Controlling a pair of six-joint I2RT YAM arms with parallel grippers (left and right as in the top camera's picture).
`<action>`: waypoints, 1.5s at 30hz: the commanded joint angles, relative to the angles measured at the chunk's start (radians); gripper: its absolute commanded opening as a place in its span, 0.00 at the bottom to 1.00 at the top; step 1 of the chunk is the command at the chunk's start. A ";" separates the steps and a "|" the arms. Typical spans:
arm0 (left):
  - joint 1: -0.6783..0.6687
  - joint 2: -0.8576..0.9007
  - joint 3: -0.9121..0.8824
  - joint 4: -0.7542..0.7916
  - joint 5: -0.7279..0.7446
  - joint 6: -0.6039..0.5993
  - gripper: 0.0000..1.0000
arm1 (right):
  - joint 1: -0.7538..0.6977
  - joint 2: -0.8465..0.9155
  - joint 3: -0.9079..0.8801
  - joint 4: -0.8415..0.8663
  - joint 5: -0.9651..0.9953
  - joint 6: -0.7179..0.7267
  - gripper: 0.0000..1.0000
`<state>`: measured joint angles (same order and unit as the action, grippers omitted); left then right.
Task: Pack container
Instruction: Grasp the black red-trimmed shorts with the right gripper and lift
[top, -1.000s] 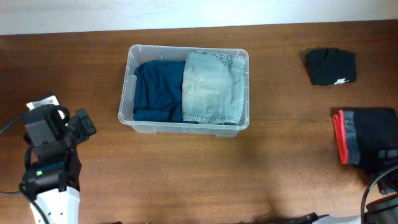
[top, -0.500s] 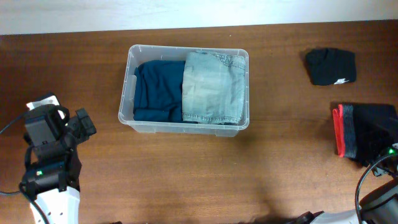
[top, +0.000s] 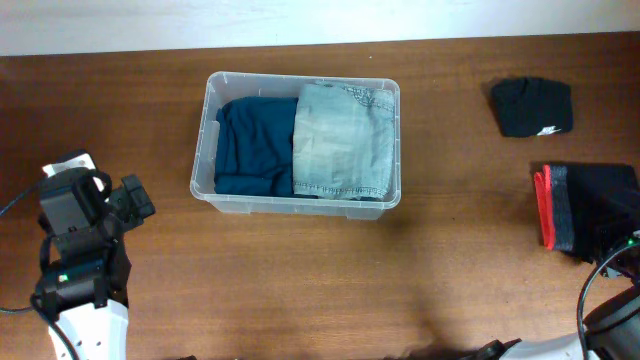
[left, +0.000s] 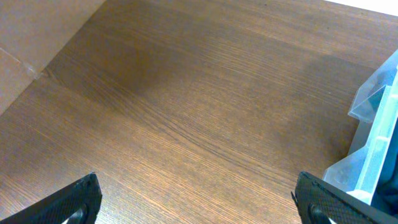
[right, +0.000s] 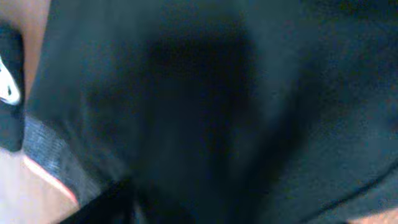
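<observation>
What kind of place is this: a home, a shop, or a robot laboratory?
Probably a robot test bench rather than a home. A robot arm stands at a wooden table, a clear container holds folded clothes, and more dark garments lie apart on the table.

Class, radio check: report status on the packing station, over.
Left gripper open, idle. Right gripper over black-red garment, jaws unreadable. Container holds navy cloth and denim. Nothing in the way.

Dark brown wood-grain table, pale wall strip along its far edge, even soft light
</observation>
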<state>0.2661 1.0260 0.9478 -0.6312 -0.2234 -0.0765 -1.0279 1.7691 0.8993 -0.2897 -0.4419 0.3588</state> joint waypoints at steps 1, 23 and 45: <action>0.005 0.002 -0.003 0.002 0.007 -0.013 0.99 | 0.019 0.074 -0.052 -0.027 0.010 0.017 0.49; 0.005 0.002 -0.003 0.002 0.007 -0.013 0.99 | 0.020 -0.045 0.134 -0.111 -0.423 0.043 0.04; 0.005 0.002 -0.003 0.002 0.007 -0.013 0.99 | 0.810 -0.376 0.587 -0.277 -0.646 0.111 0.04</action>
<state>0.2661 1.0260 0.9478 -0.6312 -0.2234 -0.0765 -0.3473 1.4296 1.4231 -0.5751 -1.0763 0.4545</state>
